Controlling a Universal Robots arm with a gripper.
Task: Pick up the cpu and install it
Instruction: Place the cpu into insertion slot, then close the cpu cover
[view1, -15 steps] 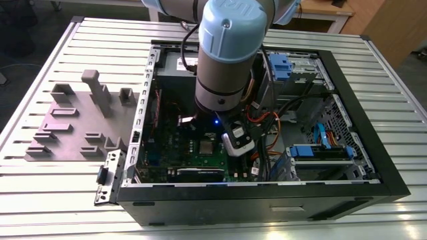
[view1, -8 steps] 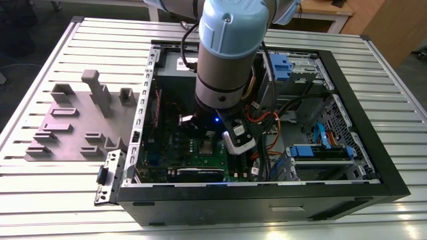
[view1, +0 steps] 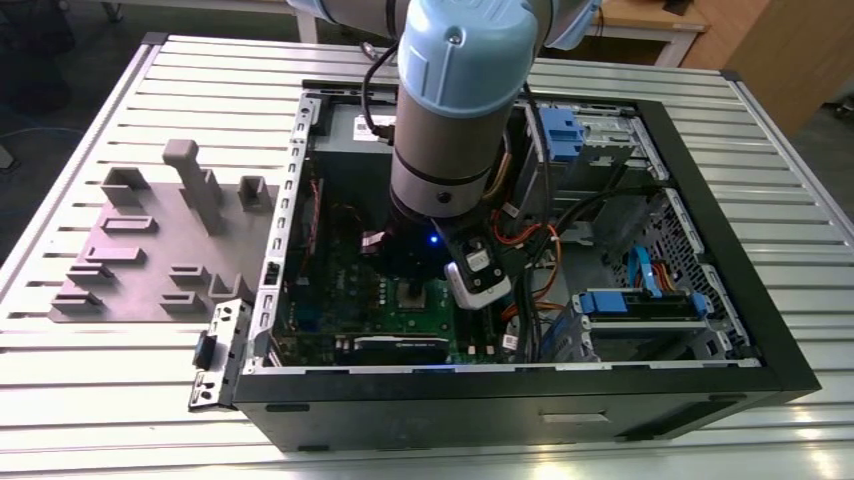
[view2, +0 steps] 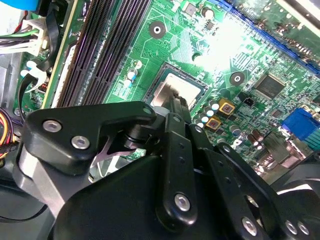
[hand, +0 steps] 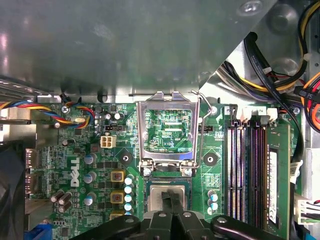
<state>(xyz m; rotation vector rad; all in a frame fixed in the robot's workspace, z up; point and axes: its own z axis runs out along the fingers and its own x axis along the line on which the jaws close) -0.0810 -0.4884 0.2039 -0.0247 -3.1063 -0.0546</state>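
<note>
Grey jig (view1: 147, 250) is seen at 9 o'clock of the case (view1: 507, 420) in the exterior view. Hand (hand: 171, 193) is pinched shut, nothing gripped, tips over the cpu (hand: 157, 195), which looks dropped in place already. Frame (hand: 170, 132) is left open, so nothing's locked down yet.

Green motherboard (hand: 75, 150), laced with pale traces. On it the cpu (hand: 156, 195) gleams silver-grey with a darker rim. Above it is the black pincer (hand: 171, 192) (silver screw heads dotting it). Beside the motherboard, bright blue drive caddies (view1: 638, 303). Beneath, the table (view1: 80, 420) is pale grey and ribbed.
</note>
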